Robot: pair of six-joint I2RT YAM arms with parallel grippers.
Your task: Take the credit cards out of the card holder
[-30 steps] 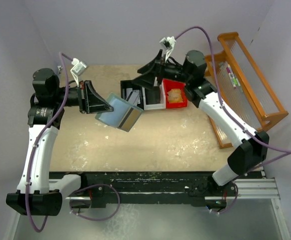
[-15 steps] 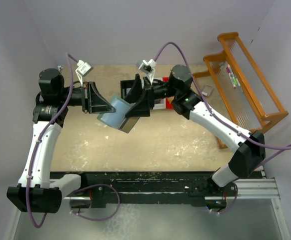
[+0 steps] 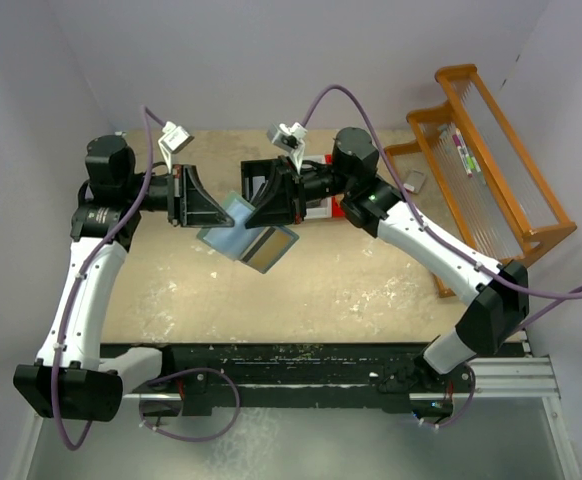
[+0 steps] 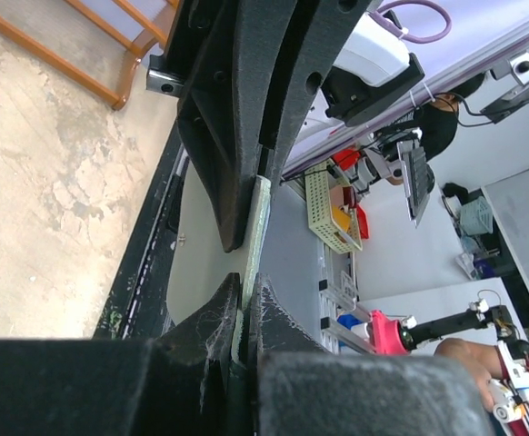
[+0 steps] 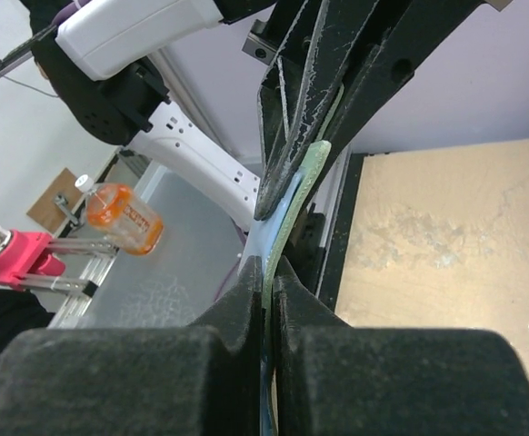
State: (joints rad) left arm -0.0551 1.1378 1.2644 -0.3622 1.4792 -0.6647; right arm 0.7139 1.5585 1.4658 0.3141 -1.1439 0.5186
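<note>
My left gripper [image 3: 203, 205] is clamped shut on the card holder [image 3: 243, 235] by its left edge, holding it above the table [image 3: 371, 280]. My right gripper [image 3: 268, 205] has just crossed over and closed on the opposite edge, so extraction can begin. Only the wrist views show the thin sheet pinched edge-on; whether a credit card is caught, I cannot tell.

One second ago the right gripper [image 3: 261, 212] was at the far edge of the table [image 3: 371, 290], above the bins next to the red bin [image 3: 333, 213], and apart from the card holder [image 3: 243, 240]. It has since swung toward the near edge, and its fingers are now pressed on the holder's right side. The left gripper [image 3: 219, 212] has barely moved. The holder has shifted slightly toward the right edge. The right arm now hides most of the red bin.
</note>
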